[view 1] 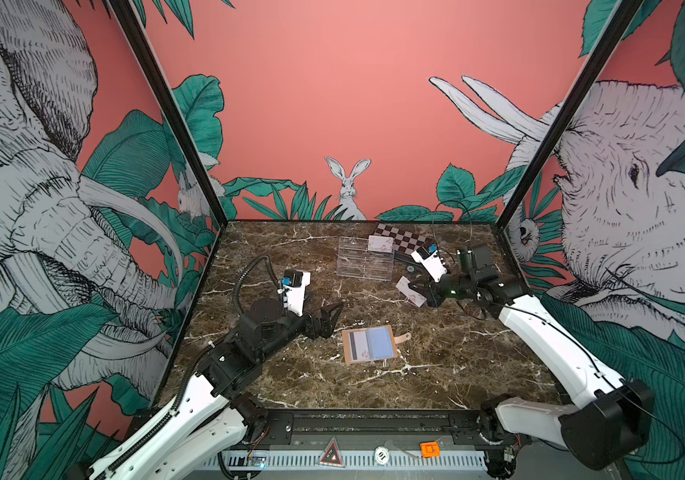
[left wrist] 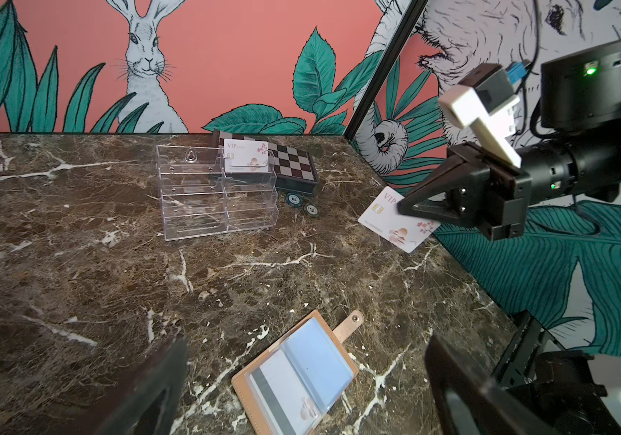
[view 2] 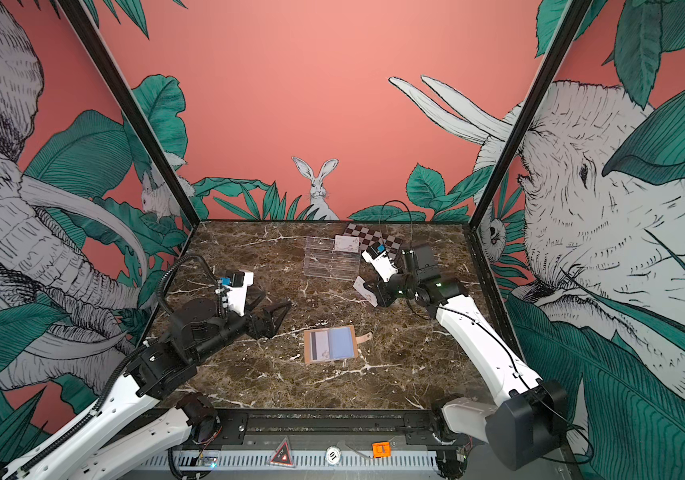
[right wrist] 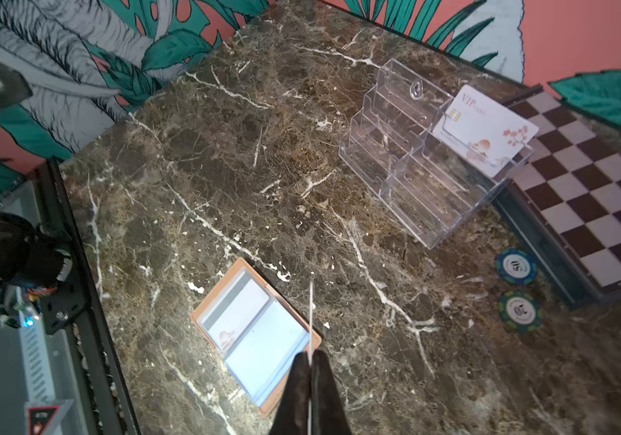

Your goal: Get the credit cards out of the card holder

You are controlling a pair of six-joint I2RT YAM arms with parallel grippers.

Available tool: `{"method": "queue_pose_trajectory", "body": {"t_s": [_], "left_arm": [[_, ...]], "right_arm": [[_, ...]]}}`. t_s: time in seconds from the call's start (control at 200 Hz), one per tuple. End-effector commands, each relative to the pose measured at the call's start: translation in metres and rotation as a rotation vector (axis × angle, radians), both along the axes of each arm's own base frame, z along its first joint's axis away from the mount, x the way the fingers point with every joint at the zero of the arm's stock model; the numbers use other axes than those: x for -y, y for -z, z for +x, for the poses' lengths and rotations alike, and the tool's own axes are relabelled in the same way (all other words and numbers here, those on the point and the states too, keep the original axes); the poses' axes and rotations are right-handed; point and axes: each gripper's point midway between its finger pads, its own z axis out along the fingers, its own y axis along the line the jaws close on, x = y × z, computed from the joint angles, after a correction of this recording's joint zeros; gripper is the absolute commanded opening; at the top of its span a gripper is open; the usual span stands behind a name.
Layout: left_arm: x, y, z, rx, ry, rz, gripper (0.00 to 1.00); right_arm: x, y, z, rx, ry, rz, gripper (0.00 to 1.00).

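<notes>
The tan card holder point(view 1: 388, 332) point(view 2: 309, 347) lies open on the marble, strap tab to the right. Its left sleeve holds a white credit card point(left wrist: 282, 384) point(right wrist: 235, 314) with the dark stripe up. My right gripper point(view 1: 417, 293) point(view 2: 372, 291) point(left wrist: 401, 209) hovers behind the holder, shut on a second white credit card point(view 1: 409, 291) point(left wrist: 395, 226), seen edge-on as a thin white line point(right wrist: 311, 309) in the right wrist view. My left gripper point(view 1: 330, 320) point(view 2: 276, 318) stands open and empty left of the holder. A third card point(view 1: 380, 243) point(right wrist: 486, 128) stands in the clear tray.
The clear acrylic compartment tray point(view 1: 363, 266) point(left wrist: 196, 203) stands at the back middle. A checkered box point(view 1: 409, 240) point(right wrist: 583, 196) lies behind it to the right. Two poker chips point(right wrist: 516, 266) point(left wrist: 293, 198) rest beside the box. Walls close in on three sides.
</notes>
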Motion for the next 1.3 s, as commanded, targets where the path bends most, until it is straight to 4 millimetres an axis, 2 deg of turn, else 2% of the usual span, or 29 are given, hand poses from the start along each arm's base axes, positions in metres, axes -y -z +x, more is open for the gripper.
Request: {"method": "queue_pose_trajectory", "body": {"t_s": [0.0,0.27,0.705,1.295], "left_arm": [[0.0,-0.001,0.002,0.012,-0.008,-0.007,0.99],[-0.002,-0.007,0.001,0.025,-0.01,-0.013,0.99],[-0.006,-0.004,0.002,0.014,-0.035,-0.018,0.99],[0.0,0.01,0.008,-0.017,-0.032,0.009,0.99]], "right_arm": [[0.009,-0.004,-0.003,0.119,-0.088,-0.134,0.0],[0.016,-0.001,-0.003,0.165,-0.158,-0.247,0.0],[0.009,0.017,0.004,0.147,-0.2,-0.248,0.0],[-0.004,0.032,0.03,0.176,-0.281,-0.283,0.0]]}}
